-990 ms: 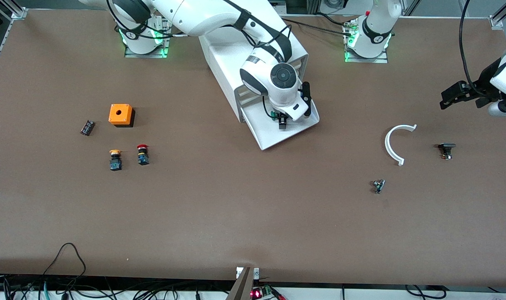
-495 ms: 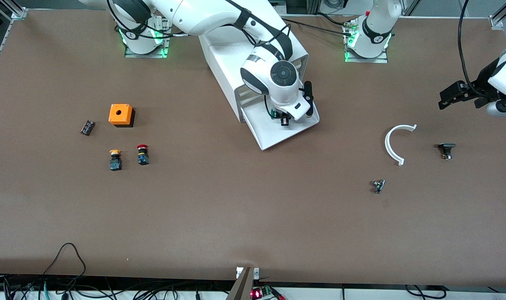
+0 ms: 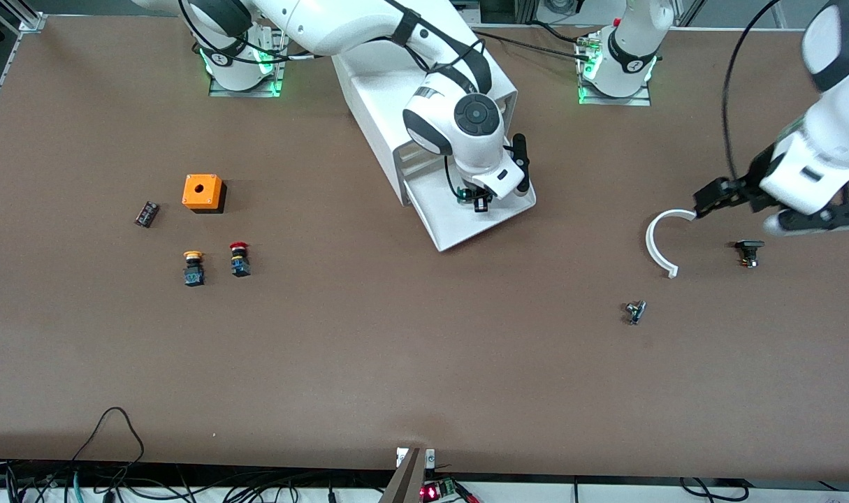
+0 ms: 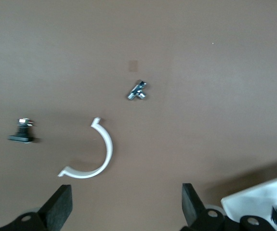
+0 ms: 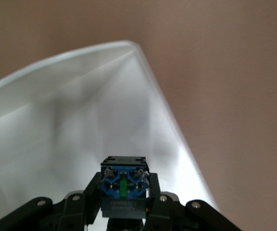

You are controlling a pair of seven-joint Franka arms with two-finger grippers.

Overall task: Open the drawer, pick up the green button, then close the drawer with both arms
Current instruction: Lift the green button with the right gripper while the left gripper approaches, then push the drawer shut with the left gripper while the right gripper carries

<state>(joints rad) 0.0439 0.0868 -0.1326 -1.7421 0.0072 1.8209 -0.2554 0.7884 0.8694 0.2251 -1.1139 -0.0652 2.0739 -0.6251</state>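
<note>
Right gripper (image 3: 479,201): over the pulled-out drawer, its fingers pinching the button; since half a second ago it has shifted only slightly, and it is a little higher than a second ago.
Button (image 5: 124,185): gripped by its dark blue body between the two black fingers (image 5: 78,202), held over the drawer's white floor. In the front view only a speck of green shows at the gripper.
Drawer (image 3: 452,227): the bottom one of the cabinet (image 3: 382,112), standing open toward the front camera, unmoved from the earlier frames.
Left gripper (image 3: 710,197): the big change. Half a second ago it hung over the left arm's end of the table; now it has swung in toward the middle and is over the tip of the white curved piece (image 3: 658,244). In the left wrist view its fingers (image 4: 59,207) are spread wide apart, holding nothing.
Left arm's end of the table: white curved piece, a black knob (image 3: 749,251) and a small metal part (image 3: 634,311) lie well apart from each other, all where they were.
Right arm's end of the table: orange box (image 3: 202,192), yellow button (image 3: 193,267), red button (image 3: 240,259) and a small dark part (image 3: 146,214), unchanged.
</note>
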